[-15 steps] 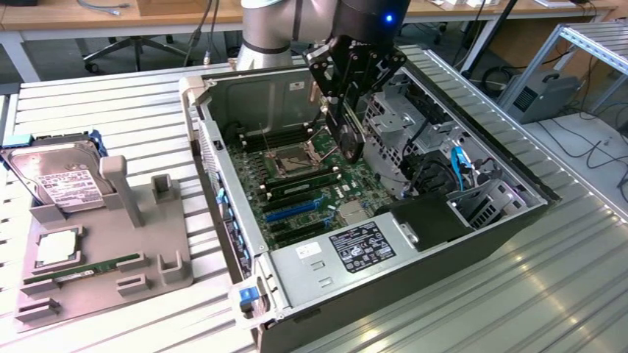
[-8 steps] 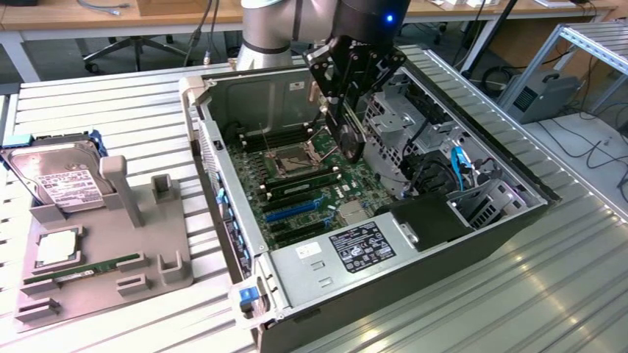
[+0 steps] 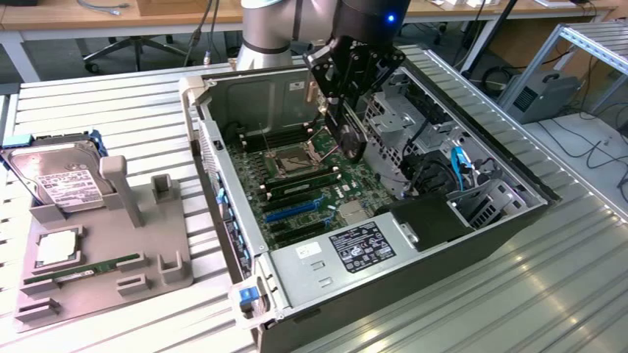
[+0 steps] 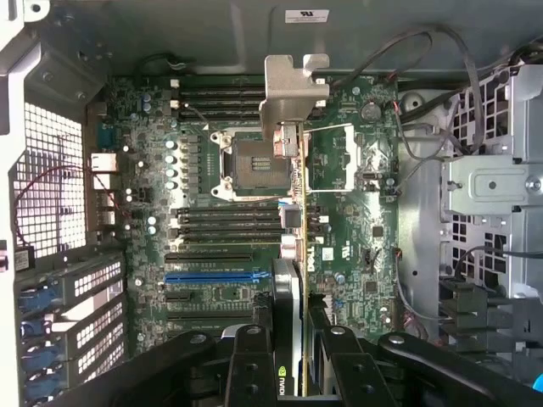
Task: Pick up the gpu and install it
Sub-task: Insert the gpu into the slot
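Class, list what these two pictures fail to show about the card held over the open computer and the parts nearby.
- Wrist view: the gpu is edge-on, faces unseen; the gripper covers its near end.
- Exterior view: its lower edge is hard to separate from the motherboard behind.
- Exterior view: the hard drive label print is too small.
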You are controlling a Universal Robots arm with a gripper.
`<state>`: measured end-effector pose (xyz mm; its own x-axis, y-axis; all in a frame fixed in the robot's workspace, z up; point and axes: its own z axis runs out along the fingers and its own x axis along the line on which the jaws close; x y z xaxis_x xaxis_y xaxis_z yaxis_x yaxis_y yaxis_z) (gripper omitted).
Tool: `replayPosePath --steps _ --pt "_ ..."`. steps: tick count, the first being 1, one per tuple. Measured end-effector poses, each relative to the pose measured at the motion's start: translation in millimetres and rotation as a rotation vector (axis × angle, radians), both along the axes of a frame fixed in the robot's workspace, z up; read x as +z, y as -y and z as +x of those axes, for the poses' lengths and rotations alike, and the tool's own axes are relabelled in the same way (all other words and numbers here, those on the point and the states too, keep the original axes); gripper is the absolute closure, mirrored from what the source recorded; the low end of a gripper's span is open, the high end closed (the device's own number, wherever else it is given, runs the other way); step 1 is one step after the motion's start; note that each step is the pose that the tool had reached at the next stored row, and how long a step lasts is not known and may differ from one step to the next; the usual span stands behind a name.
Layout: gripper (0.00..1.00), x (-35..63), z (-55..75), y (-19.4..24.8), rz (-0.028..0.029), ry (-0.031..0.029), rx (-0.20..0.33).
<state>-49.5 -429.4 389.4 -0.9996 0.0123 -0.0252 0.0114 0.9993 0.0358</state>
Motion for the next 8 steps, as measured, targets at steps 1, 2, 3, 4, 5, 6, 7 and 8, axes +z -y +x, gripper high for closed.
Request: replayPosePath --steps 1,2,3,4,5,6,7,8 --pt "0.73 0.0 0.0 0.0 0.0 0.0 0.005" --pt "0.73 0.0 0.0 0.0 0.0 0.0 0.017" --pt "0.73 0.0 0.0 0.0 0.0 0.0 0.026" --pt "0.73 0.0 0.0 0.0 0.0 0.0 0.038" --pt "0.73 0.0 0.0 0.0 0.0 0.0 0.045" --pt "0.73 -0.1 0.0 0.0 0.0 0.0 0.05" --pt "0.73 -0.1 0.0 0.0 0.0 0.0 0.056" --pt "0.73 -0.1 0.0 0.0 0.0 0.0 0.059"
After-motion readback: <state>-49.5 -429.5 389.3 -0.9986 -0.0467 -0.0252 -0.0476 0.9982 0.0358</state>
